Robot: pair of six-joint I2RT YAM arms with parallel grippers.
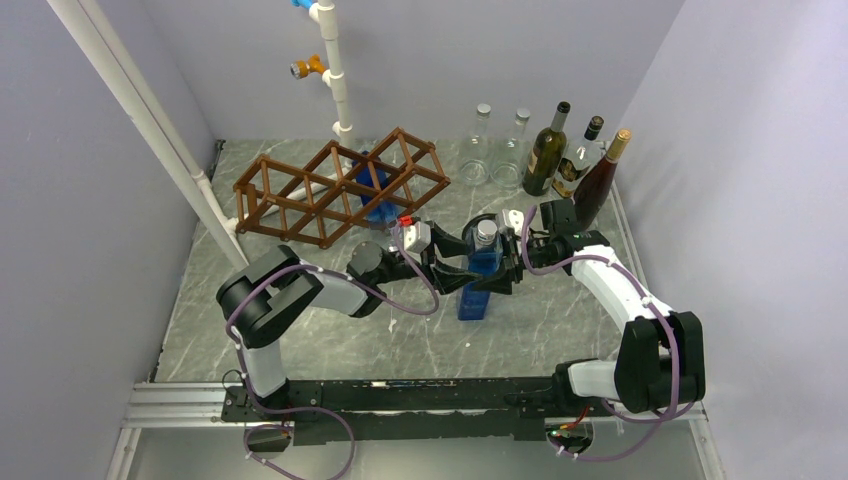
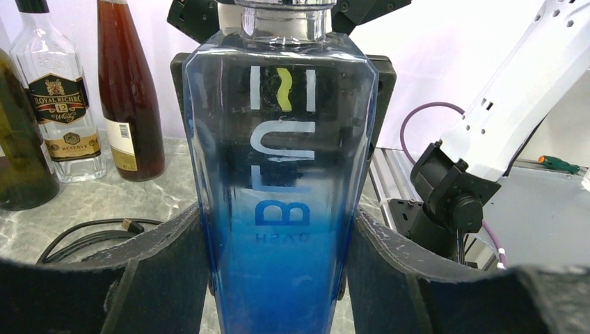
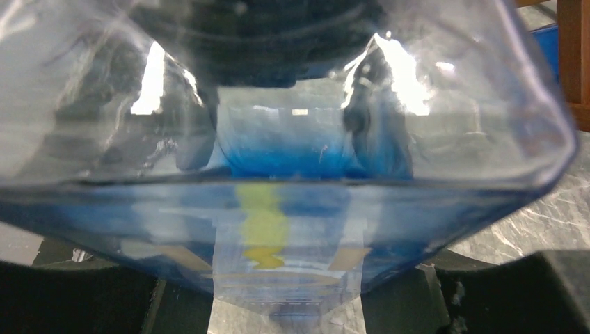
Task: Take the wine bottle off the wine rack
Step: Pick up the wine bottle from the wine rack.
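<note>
**Left tool's pads on the blue bottle, off the rack**

Black pads (image 2: 163,278) of my left tool (image 2: 278,278) sit closest in my left wrist view, one pressed against each side of the tall clear glass bottle with a blue-tinted lower half (image 2: 282,174). That tool has it clasped on the body. My right tool (image 1: 508,265) reaches in from the opposite side and grips the same bottle below its shoulders, its fingers flanking the glass.

From above, the bottle is held upright near the middle of the grey marbled bench (image 1: 300,330), just right of centre, with its base up off the surface. It is apart from the brown wooden lattice wine rack (image 1: 300,195), which lies toward the far left corner. A second blue bottle (image 1: 375,195) lies in one of the rack's right-hand cells.

Along the far edge toward the right corner stand two clear empty bottles (image 1: 480,150), a clear one with a dark label and two dark ones (image 1: 548,150). A white pipe stand (image 1: 335,80) rises behind the rack.
</note>
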